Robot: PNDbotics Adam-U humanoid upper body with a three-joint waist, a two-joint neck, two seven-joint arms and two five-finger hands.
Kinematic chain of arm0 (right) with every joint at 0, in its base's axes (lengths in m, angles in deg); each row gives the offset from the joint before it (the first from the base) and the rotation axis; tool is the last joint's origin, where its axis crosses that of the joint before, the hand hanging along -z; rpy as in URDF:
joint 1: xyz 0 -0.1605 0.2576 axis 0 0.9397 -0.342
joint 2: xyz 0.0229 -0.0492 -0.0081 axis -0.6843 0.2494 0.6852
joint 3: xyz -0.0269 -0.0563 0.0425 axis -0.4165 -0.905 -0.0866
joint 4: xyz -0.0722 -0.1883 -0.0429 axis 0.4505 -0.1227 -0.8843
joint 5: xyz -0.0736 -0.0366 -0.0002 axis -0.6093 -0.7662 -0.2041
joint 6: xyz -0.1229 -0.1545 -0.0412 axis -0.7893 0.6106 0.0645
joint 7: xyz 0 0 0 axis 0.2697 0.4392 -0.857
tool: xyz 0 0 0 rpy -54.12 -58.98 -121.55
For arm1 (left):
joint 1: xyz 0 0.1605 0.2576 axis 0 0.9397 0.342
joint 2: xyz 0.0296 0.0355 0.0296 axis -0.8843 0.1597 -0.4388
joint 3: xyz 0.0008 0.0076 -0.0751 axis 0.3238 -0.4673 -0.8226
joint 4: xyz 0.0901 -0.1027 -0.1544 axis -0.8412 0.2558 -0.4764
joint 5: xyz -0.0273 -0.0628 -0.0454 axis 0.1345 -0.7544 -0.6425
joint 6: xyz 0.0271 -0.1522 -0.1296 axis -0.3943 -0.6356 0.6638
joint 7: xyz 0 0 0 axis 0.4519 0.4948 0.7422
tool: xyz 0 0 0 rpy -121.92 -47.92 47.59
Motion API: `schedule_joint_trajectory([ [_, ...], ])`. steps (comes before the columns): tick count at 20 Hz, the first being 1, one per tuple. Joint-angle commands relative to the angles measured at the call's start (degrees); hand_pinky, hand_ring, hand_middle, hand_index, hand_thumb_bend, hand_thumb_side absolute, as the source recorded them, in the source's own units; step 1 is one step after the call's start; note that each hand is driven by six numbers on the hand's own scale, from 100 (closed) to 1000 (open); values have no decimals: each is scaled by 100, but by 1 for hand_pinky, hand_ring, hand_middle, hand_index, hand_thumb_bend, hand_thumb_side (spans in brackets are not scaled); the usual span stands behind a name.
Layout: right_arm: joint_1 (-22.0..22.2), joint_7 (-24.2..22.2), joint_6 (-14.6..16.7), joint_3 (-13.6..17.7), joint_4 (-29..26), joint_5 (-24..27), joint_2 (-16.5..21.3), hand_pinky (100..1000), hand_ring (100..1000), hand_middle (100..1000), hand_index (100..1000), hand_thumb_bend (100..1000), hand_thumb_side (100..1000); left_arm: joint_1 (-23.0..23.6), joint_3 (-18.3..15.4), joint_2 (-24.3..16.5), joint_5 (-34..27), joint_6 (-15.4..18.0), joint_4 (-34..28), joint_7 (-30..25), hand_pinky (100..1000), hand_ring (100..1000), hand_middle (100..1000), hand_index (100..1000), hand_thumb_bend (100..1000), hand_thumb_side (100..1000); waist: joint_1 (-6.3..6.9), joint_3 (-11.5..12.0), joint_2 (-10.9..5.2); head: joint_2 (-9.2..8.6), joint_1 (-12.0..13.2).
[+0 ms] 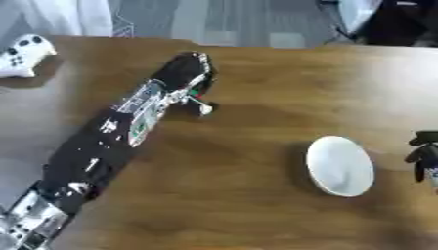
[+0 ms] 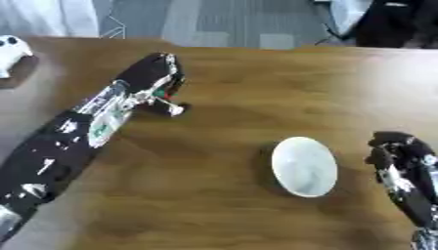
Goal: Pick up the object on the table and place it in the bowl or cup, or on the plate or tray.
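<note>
My left arm reaches in from the lower left, and my left hand (image 1: 184,72) is palm down over the far middle of the wooden table (image 1: 256,215). Its fingers and thumb curl down round a small object (image 1: 198,97) that shows red, green and a white tip; the hand hides most of it. A white bowl (image 1: 339,166) lies to the right and nearer to me, well apart from that hand. My right hand (image 2: 400,163) rests at the right edge beside the bowl, fingers relaxed and holding nothing.
A white game controller (image 1: 22,54) lies at the table's far left corner. Beyond the far edge there is grey floor, with a dark shape at the upper right.
</note>
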Motion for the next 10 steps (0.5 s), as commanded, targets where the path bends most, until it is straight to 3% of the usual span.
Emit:
schedule_joint_trajectory([
  [1, -19, 28, 11, 63, -56, -60, 103, 214, 456, 570, 711, 479, 557, -44, 78, -235, -84, -17, -654, -170, 696, 100, 100, 209, 499, 100, -14, 15, -139, -21, -18],
  [7, -33, 58, 41, 86, -25, -132, 60, 214, 456, 570, 711, 481, 565, -49, 180, -250, -63, 22, -1248, -398, 720, 100, 100, 210, 495, 100, -54, -5, -182, -42, 16],
  [10, -26, 89, 42, 139, 59, -197, 90, 208, 454, 569, 708, 486, 566, -212, 150, -275, -217, -14, -1689, -409, 683, 100, 100, 209, 501, 100, -76, -17, -212, -42, 39],
])
